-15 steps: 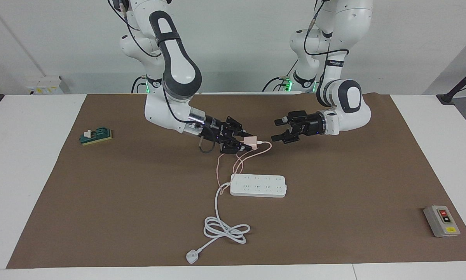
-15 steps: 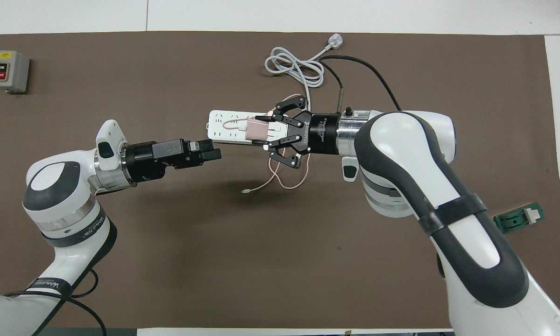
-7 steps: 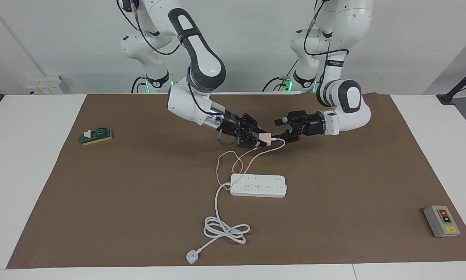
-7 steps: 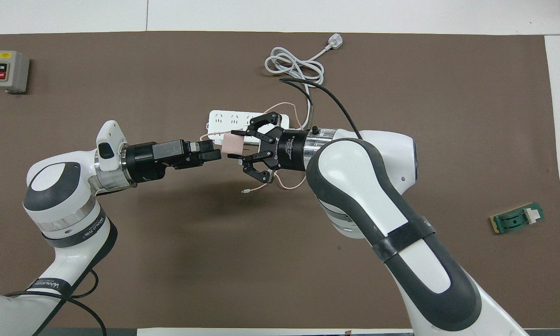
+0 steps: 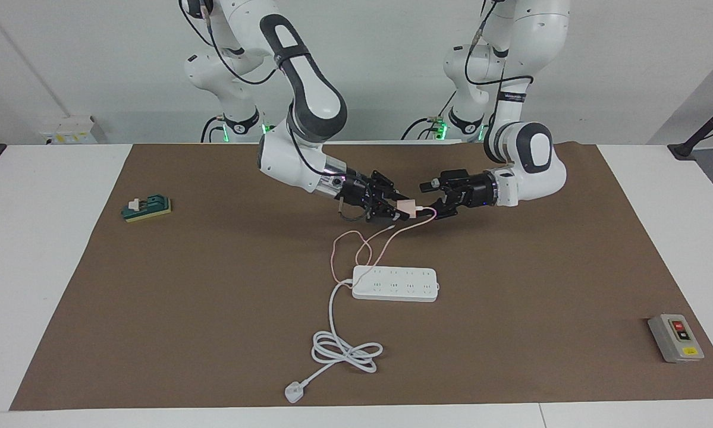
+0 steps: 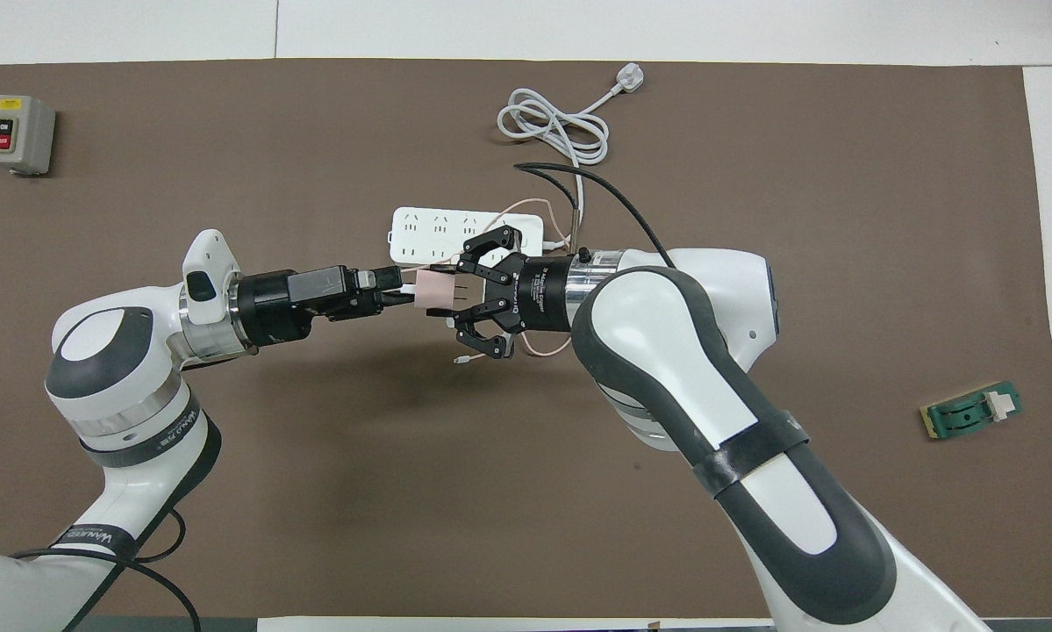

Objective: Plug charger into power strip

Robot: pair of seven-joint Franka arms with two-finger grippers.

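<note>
My right gripper (image 5: 399,208) (image 6: 455,296) is shut on the pale pink charger (image 5: 407,207) (image 6: 433,294), holding it up over the brown mat with the prongs toward its own wrist. My left gripper (image 5: 429,202) (image 6: 401,294) is open, and its fingertips reach the charger's cable end. Whether they touch it I cannot tell. The thin pink cable (image 5: 368,244) droops to the mat beside the power strip (image 5: 395,283) (image 6: 429,230). This white strip lies flat with its sockets up. Its thick cord (image 5: 344,351) (image 6: 552,123) is coiled farther from the robots.
The cord ends in a white plug (image 5: 294,392) (image 6: 628,79) near the mat's edge. A grey box with a red switch and a yellow label (image 5: 675,337) (image 6: 18,133) sits toward the left arm's end. A green block (image 5: 147,208) (image 6: 971,412) lies toward the right arm's end.
My right arm swung the charger across toward my left gripper, and the charger now sits at that gripper's open fingertips. The left arm has hardly moved.
</note>
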